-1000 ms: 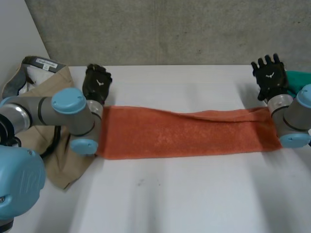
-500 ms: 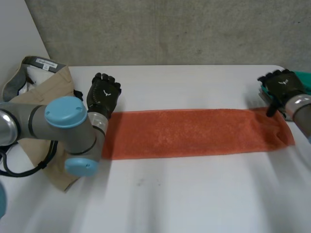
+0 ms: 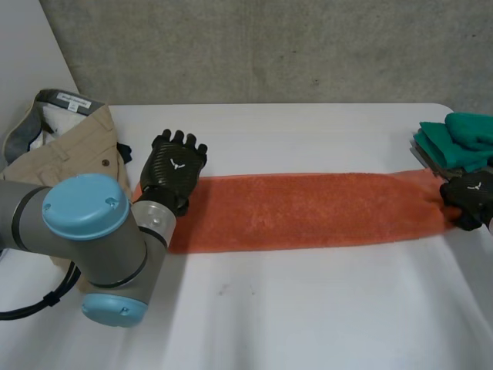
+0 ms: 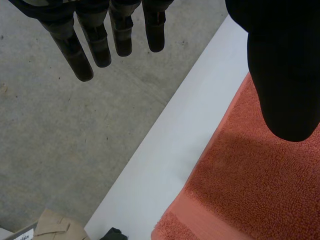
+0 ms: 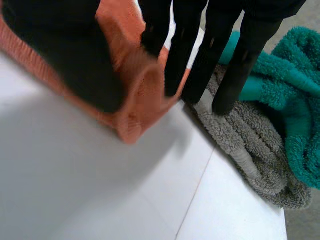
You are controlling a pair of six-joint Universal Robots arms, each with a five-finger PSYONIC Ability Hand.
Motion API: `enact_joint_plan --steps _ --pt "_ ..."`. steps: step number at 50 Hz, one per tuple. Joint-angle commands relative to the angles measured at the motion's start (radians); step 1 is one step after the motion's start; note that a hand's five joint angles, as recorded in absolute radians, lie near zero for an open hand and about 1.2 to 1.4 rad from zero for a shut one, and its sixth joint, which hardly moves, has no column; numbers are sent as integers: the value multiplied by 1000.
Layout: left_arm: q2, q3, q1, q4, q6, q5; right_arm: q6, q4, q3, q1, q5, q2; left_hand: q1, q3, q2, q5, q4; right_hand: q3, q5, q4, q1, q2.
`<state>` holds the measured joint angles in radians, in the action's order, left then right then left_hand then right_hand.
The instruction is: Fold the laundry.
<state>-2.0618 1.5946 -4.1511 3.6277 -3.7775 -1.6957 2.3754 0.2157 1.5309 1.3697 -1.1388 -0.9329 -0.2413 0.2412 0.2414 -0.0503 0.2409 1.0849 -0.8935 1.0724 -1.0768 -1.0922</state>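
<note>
Pinching the right end of the towel (image 3: 308,210) with my right hand (image 3: 470,208), left hand (image 3: 173,166) open in the air near its left end, I have pulled the ridge out: it lies flat on the bench (image 3: 308,308), ready to fold.

Beige trousers (image 3: 73,146) are being supported in a heap at the ten o'clock corner of the white table (image 3: 308,308). At three o'clock, folded teal towels (image 3: 462,139) are being carried on a grey towel (image 5: 235,135). A concrete wall (image 3: 269,46) is being seen at twelve o'clock.
</note>
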Motion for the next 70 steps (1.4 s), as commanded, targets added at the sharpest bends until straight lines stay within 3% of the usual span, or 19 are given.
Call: enact_joint_plan --steps 1,8,13,18,27,31,36,40,45,50,53,54,56,61,65,70 --pt "19 -1 0 0 -4 -2 5 39 -5 -50 -47 5 4 -4 -4 -12 -4 311 -328 324 -319 -304" --pt "68 30 -3 0 -2 -2 -50 30 -11 -156 -108 -58 4 -4 -4 -12 -4 311 -328 324 -319 -304" --pt "97 64 -4 0 -1 -2 -215 34 -17 -228 -153 -84 4 -4 -4 -12 -4 311 -328 324 -319 -304" --pt "129 99 -7 0 -1 -4 -254 37 -20 -196 -191 -93 7 -7 -7 -9 -7 311 -328 324 -319 -304" --pt "193 134 -27 0 1 -5 -56 45 -38 118 -211 -224 10 -10 -10 -6 -10 311 -328 324 -319 -304" --pt "229 151 -41 0 1 -5 -28 94 -52 322 -207 -238 10 -10 -10 -6 -10 311 -328 324 -319 -304" --pt "239 159 -43 0 1 -5 -36 236 -72 631 -179 -167 13 -13 -13 -3 -13 311 -328 324 -319 -304" --pt "236 162 -41 0 2 -5 -39 286 -113 780 -132 -49 16 -16 -16 0 -16 311 -328 324 -319 -304" --pt "227 160 -34 2 7 -5 -39 283 -140 876 -69 68 22 -22 -22 5 -22 311 -328 324 -319 -304" --pt "220 142 -37 3 33 -1 -32 281 -141 894 -64 92 31 -31 -31 14 -30 311 -328 324 -319 -304" --pt "192 116 -32 11 51 2 -18 275 -124 885 -70 74 37 -37 -37 20 -36 -427 411 -415 419 435" --pt "181 101 -29 11 58 2 1 263 -111 887 -76 48 39 -39 -40 23 -39 -910 893 -898 902 918" --pt "152 61 -14 8 71 2 36 246 -94 881 -91 7 40 -39 -40 23 -39 -910 893 -898 902 918" --pt "72 -37 52 6 104 7 212 121 -10 714 -168 -182 40 -39 -40 23 -39 -910 893 -898 902 918" --pt "-3 -120 97 0 134 31 303 12 53 603 -188 -219 40 -39 -40 23 -39 -910 893 -898 902 918" --pt "-124 -215 131 -15 147 48 306 -50 130 525 -205 -225 37 -37 -37 20 -36 -910 893 -898 902 918"
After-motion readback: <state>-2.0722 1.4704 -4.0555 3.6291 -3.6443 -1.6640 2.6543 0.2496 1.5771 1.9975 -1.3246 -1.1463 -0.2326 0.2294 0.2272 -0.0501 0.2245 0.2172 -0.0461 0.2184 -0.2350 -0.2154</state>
